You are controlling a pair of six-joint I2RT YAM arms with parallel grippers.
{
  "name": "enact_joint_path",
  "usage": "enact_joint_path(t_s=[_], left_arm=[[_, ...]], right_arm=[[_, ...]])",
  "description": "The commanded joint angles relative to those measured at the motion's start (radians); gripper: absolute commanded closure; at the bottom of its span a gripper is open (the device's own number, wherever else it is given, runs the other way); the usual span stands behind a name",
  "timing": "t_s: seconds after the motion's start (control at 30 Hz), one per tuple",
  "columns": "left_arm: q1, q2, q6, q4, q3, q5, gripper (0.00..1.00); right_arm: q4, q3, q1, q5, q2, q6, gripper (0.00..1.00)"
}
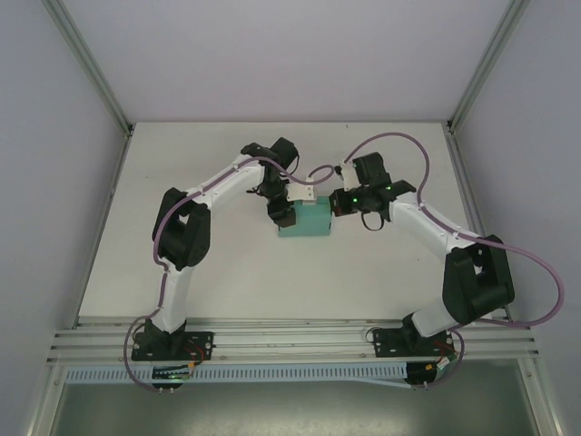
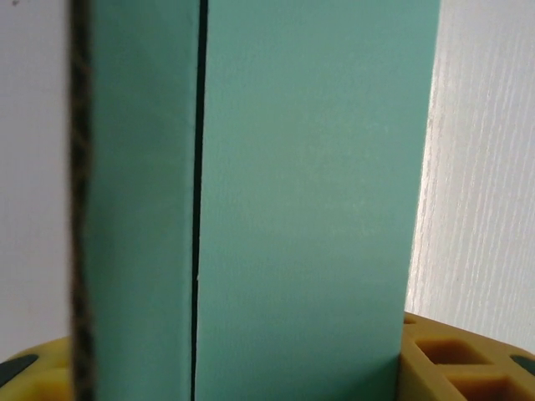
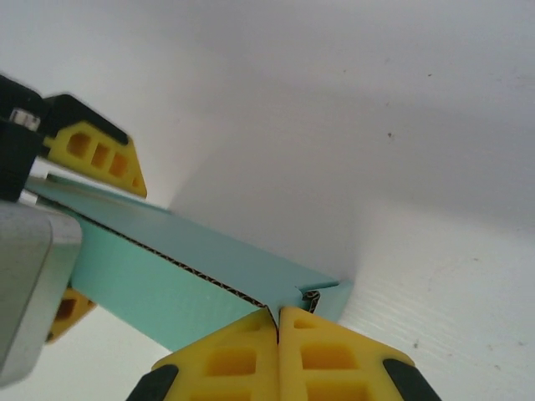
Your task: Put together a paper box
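At centre, box (image 1: 309,222): folded.
Left end effector (image 1: 280,213): straddles box, grip unclear.
Right end effector (image 3: 277,327): shut at box edge.
Risk: push may skid box loose.

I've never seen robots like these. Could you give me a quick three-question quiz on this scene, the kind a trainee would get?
1. True or false: the jaws of the right gripper stand wide apart.
2. Where is the paper box? A) between the two grippers; B) at the near edge; C) in a far corner.
3. Fill in: the jaws of the left gripper stand on either side of the ____.
Key: 1 false, the right gripper's jaws are shut; 2 A; 3 paper box.
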Motion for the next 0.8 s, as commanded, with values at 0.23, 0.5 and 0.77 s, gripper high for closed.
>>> enact_joint_path(t_s=[0.23,0.5,0.77], left_arm=[[-0.016,0.044,-0.054,-0.001,0.015,0.027,0.45],[-0.019,0.029,-0.060,0.010,-0.011,0.018,0.45],[-0.020,0.027,-0.082,0.021,-0.016,0.026,0.45]], right_arm=[[0.195,-0.150,0.144,0.356,-0.082,0.367,1.00],[0.218,-0.241,0.182,0.407,-0.091,0.300,1.00],[0.331,-0.415,0.180,0.344,-0.112,0.188,1.00]])
